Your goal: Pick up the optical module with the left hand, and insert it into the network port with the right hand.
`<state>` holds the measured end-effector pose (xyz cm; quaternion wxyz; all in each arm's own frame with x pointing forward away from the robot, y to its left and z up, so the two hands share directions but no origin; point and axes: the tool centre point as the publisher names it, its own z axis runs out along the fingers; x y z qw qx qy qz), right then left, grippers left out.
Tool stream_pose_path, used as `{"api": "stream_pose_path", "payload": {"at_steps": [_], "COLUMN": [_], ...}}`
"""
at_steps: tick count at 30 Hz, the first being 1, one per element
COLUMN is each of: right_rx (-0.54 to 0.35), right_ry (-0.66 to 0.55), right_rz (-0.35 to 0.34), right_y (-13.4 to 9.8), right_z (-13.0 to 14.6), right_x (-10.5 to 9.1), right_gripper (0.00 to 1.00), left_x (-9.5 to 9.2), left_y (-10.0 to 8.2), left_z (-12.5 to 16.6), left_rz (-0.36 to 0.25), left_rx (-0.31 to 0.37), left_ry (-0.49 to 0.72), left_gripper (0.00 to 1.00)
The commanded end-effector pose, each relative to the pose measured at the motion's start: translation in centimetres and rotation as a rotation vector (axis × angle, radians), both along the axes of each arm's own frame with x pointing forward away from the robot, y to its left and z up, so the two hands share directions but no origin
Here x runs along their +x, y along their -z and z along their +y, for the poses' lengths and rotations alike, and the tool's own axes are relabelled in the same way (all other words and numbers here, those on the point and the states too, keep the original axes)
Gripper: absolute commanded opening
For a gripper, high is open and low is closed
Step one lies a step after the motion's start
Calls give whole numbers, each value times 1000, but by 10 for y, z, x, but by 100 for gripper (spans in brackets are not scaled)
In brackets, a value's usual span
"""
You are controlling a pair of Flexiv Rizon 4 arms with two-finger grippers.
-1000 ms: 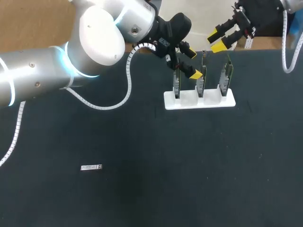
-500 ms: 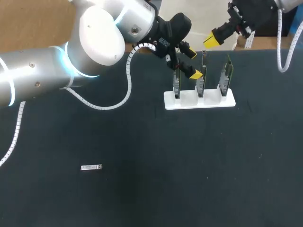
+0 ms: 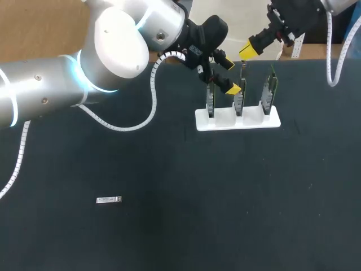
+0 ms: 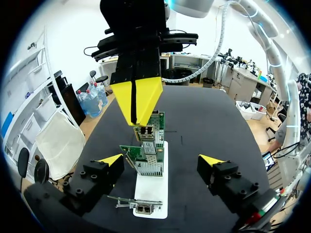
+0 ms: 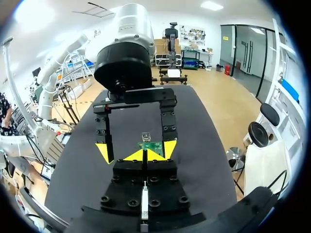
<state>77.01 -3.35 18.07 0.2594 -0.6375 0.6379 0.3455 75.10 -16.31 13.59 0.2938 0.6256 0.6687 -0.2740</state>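
bright, even light fell from ceiling lights (image 5: 214,6) in the right wrist view. the left arm (image 3: 121,42) had soft glare on its white shell and a glowing blue ring; the black surface (image 3: 225,197) looked matte, shadows faint.

Left gripper (image 4: 161,160) fingers spread wide, either side of white holder (image 4: 151,195) carrying three green network cards (image 4: 146,162) on dark table (image 4: 218,121). Right gripper (image 4: 135,101) ahead, yellow tips pressed together, just above middle card.
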Motion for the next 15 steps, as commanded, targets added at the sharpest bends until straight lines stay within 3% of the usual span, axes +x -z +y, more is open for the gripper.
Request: {"api": "stream_pose_path", "payload": {"at_steps": [1, 15], "right_rx": [-6, -36], "right_ry": [1, 14], "right_rz": [6, 33], "right_y": [4, 17], "right_z": [2, 0], "right_x": [0, -2], "right_gripper": [0, 0], "left_x": [2, 2], "left_y": [0, 0], "left_z": [-1, -1], "left_rz": [3, 3], "left_rx": [5, 5], "left_ry": [1, 1], "left_gripper": [100, 100]}}
